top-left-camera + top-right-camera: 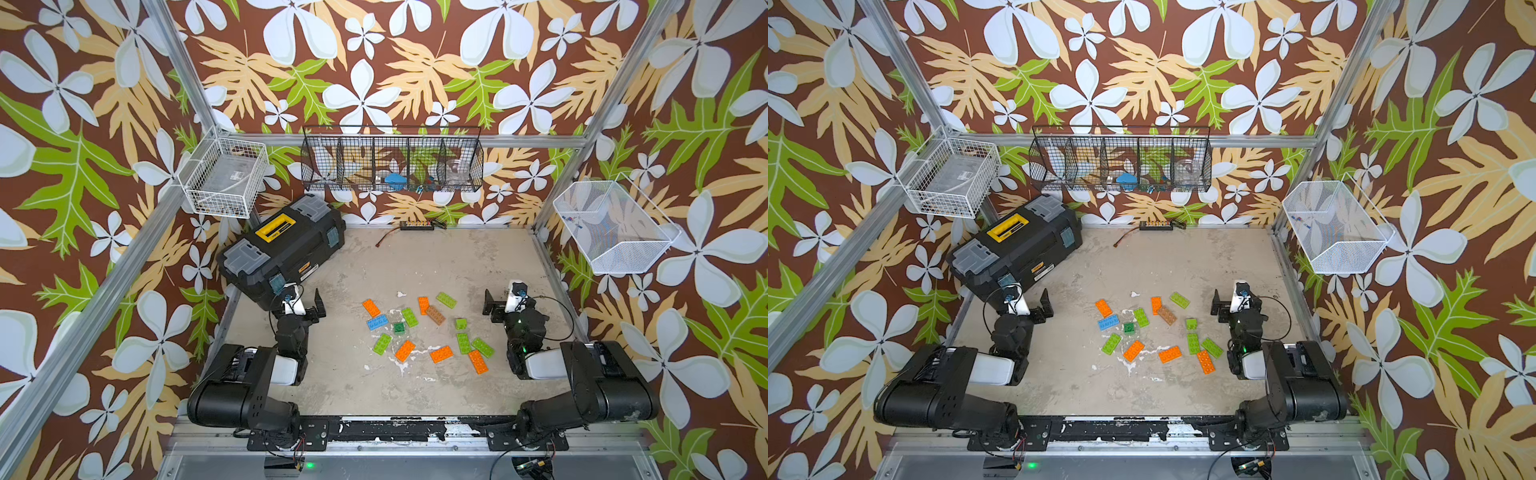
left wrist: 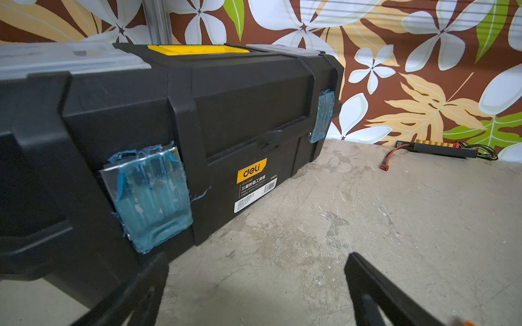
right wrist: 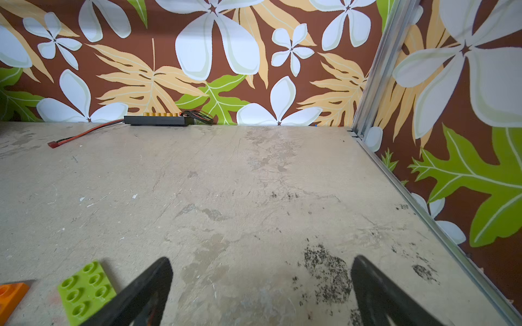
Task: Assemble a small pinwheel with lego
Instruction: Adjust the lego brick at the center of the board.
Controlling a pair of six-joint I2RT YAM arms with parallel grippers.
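Zero pieces joined yet: lego [image 1: 409, 316] lying loose and flat in the middle of the table [image 1: 415, 266], between the left gripper [image 2: 257, 259] and right gripper [image 3: 262, 261], both wide open and holding nothing.

The lego [image 1: 441, 354] is lime, orange, blue, tan and dark green, the table [image 1: 436, 262] mottled beige, the walls [image 1: 399, 83] brown floral

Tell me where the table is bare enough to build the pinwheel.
Bare: the far stretch between toolbox, connector strip and right frame rail; also the near strip between the lego bricks and the front rail. Crowded: the middle, where bricks lie scattered.
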